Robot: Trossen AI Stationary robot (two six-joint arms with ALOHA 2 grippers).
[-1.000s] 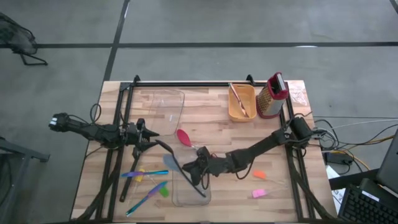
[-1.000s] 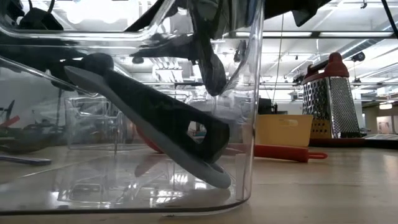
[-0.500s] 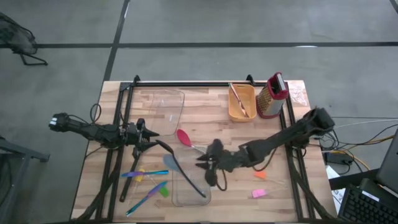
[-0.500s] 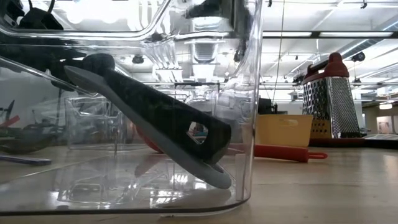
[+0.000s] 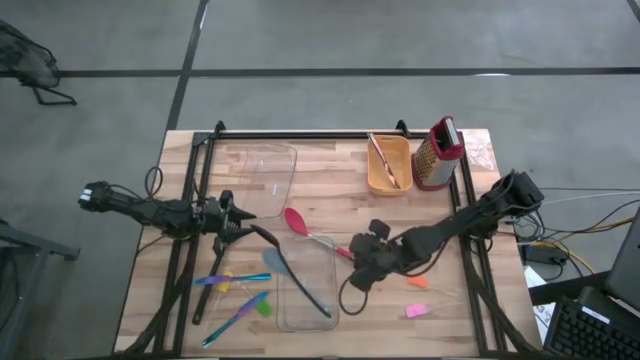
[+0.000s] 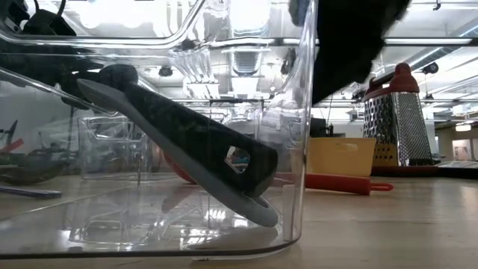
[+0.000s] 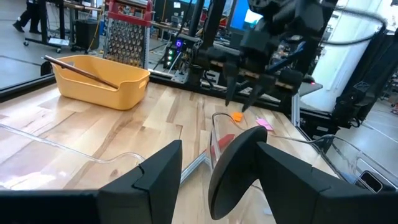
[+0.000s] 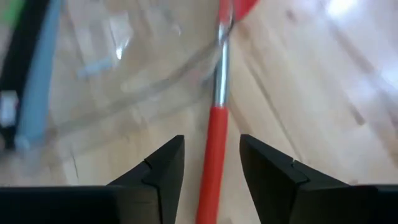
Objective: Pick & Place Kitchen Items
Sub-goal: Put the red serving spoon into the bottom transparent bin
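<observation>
Red spoon (image 8: 214,134) lies on the table (image 5: 440,215) right under the right claw (image 5: 362,268), its handle running between the parted, empty fingers (image 8: 163,167). Just beyond, the clear tub (image 5: 305,315) holds the black and light-blue utensil (image 5: 297,283). Farther off, the left claw (image 5: 235,222) waits open and empty, with thin sticks (image 5: 235,279) near it.

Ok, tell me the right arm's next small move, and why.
Probably lower the right gripper and close on the red spoon: its open fingers straddle the handle, which lies on the table beside the clear bin already holding the black and light-blue utensil.
</observation>
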